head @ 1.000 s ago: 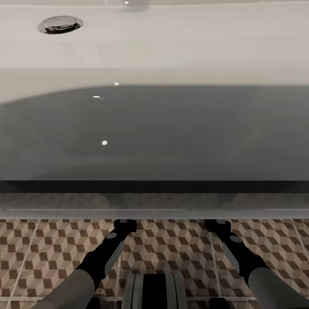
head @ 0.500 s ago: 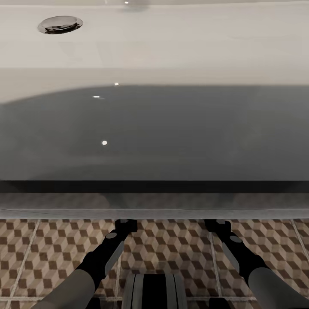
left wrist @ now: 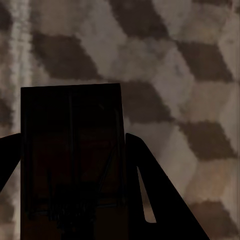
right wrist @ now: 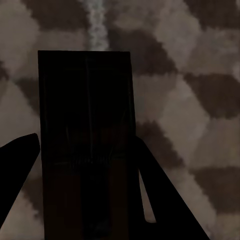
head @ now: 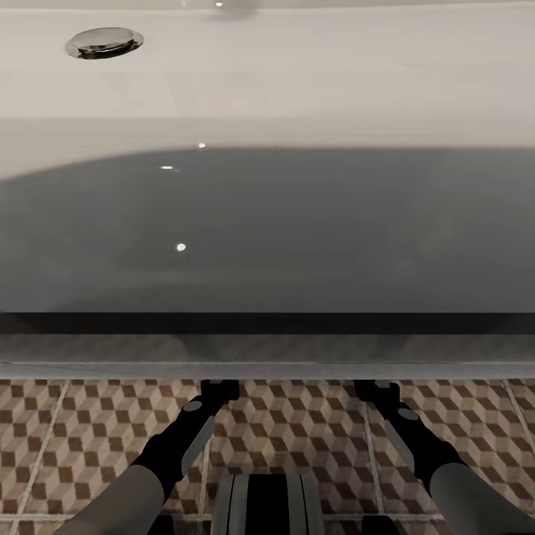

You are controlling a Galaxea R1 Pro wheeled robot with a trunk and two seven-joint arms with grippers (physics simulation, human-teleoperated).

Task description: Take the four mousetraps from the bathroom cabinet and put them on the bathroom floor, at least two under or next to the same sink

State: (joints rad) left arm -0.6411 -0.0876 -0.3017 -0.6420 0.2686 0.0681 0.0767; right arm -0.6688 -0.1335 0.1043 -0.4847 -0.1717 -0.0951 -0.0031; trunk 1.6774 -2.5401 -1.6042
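From the head view, the robot stands close in front of the bathroom sink (head: 297,82), a wide white basin with a chrome drain (head: 104,41) at its far left, and the basin's front edge hides the tips of both arms. Under this edge lies the bathroom floor (head: 74,431) with its pattern of brown, beige and white cubes. The left arm (head: 182,446) and the right arm (head: 412,442) both reach forward and down, and they end under the rim of the sink, just above the tiles. In the left wrist view, a mousetrap (left wrist: 72,150) is seen as a dark flat rectangle between the two dark fingers of the left gripper (left wrist: 75,190); the fingers press on its two long sides, so this gripper grasps the trap, and the board sticks out past the fingertips toward the patterned tiles. In the right wrist view, a second mousetrap (right wrist: 85,140) sits in the same way between the fingers of the right gripper (right wrist: 87,195), which is closed on it; its far end points at a pale grout line (right wrist: 96,22) of the floor. Both traps are in deep shadow, so their metal parts are hardly visible. I cannot tell whether the traps touch the floor or hang a little above it.
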